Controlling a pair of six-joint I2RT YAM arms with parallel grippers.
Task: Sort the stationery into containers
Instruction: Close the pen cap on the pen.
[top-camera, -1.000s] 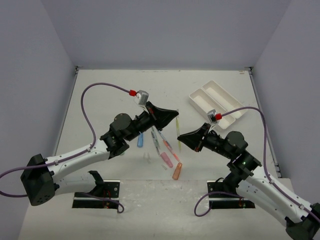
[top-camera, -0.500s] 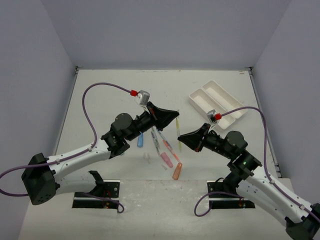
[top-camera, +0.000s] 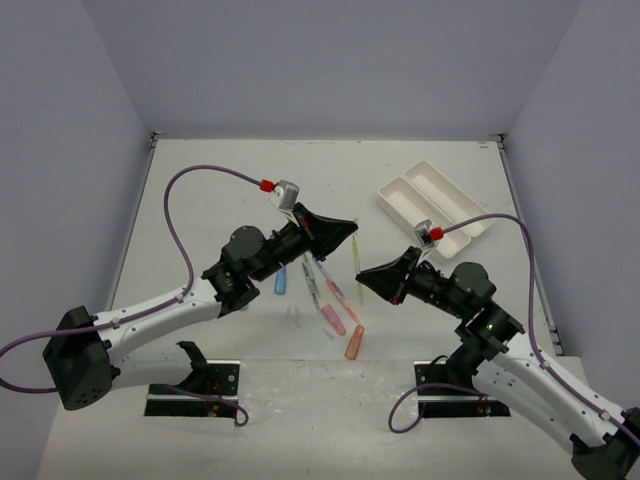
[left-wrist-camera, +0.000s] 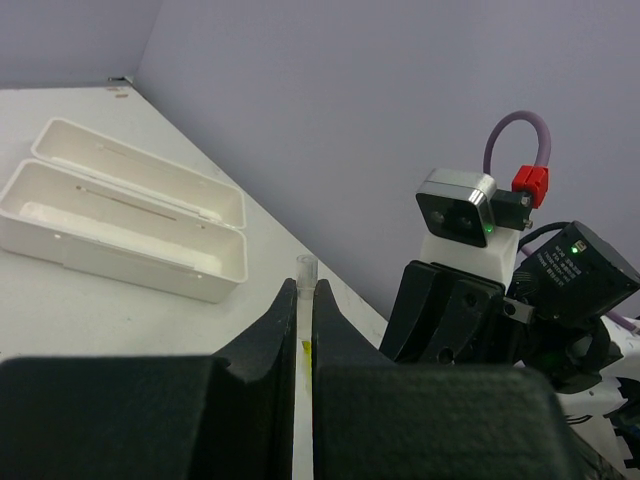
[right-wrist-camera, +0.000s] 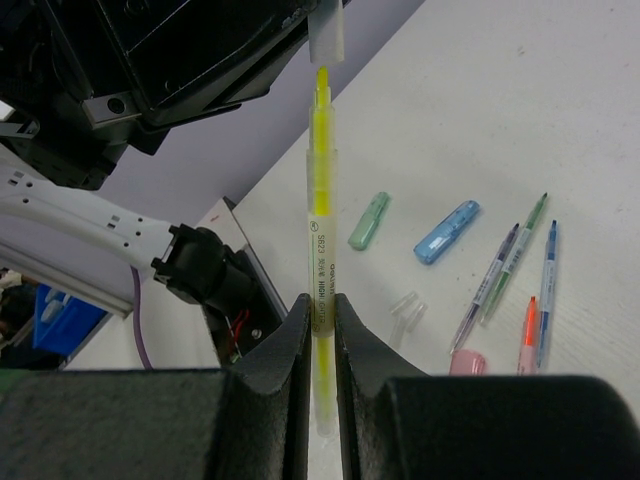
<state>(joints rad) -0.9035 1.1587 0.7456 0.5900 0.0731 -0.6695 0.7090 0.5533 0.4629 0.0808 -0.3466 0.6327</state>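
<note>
Left gripper (top-camera: 351, 229) reaches in from left of centre in the top view; its fingers are closed on the clear cap (left-wrist-camera: 305, 268) at one end of the yellow pen (top-camera: 356, 262). Right gripper (top-camera: 361, 273) comes in from the right, jaws pinched on the barrel of the same pen. The pen is in the air between the two grippers, above the table (top-camera: 220, 190), near frame centre. Right wrist view: pen (right-wrist-camera: 322, 230) runs straight up from the right gripper (right-wrist-camera: 321, 310) to the cap (right-wrist-camera: 326, 30), which sits under the left gripper (right-wrist-camera: 220, 50); cannot tell whether the cap is fully seated. Tray (top-camera: 440, 195) lies at the upper right of the top view, well apart from the pen, with nothing visible in either compartment; in the left wrist view it lies at upper left (left-wrist-camera: 120, 255). On the table below the pen: green piece (right-wrist-camera: 368, 221), blue piece (top-camera: 281, 279), pink piece (top-camera: 333, 318), orange piece (top-camera: 354, 342), thin pens (right-wrist-camera: 500, 270) side by side, and clear bits (top-camera: 295, 314) near the pink piece.
</note>
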